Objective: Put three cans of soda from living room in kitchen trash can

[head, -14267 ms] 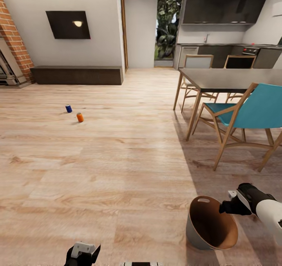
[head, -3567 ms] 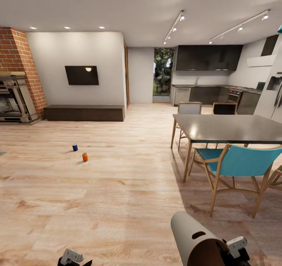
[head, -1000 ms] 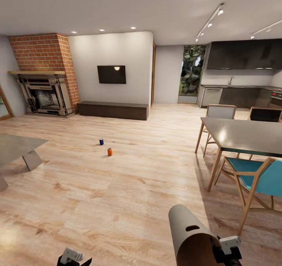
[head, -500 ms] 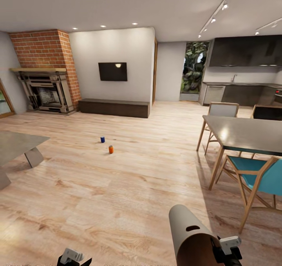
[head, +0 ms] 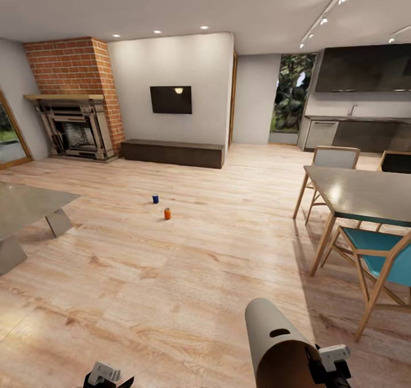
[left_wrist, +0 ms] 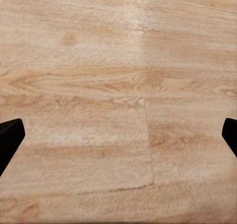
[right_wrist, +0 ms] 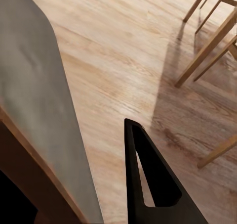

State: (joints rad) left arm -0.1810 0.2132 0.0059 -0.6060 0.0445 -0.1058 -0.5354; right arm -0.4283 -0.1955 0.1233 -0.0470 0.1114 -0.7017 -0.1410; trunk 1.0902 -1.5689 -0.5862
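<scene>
Two soda cans stand on the wooden floor of the living room in the head view, a dark blue one (head: 155, 198) and an orange one (head: 167, 213) close beside it. The trash can (head: 273, 338), pale grey outside and brown inside, lies tilted low at the right, with my right gripper (head: 330, 366) shut on its rim. In the right wrist view one dark finger (right_wrist: 153, 184) lies outside the bin's grey wall (right_wrist: 39, 105). My left gripper (head: 108, 375) hangs low at the left, its fingertips (left_wrist: 10, 137) spread wide over bare floor.
A dark dining table (head: 365, 194) with wooden chairs and a teal chair (head: 382, 256) stands at the right. A grey coffee table (head: 28, 205) is at the left. Brick fireplace (head: 74, 125), low bench (head: 174, 152) and TV (head: 170, 100) line the far wall; kitchen cabinets (head: 365, 68) are far right.
The camera has turned left, bringing the fireplace and coffee table further into view. The bin stays tipped up in my right gripper; the cans have not moved on the floor.
</scene>
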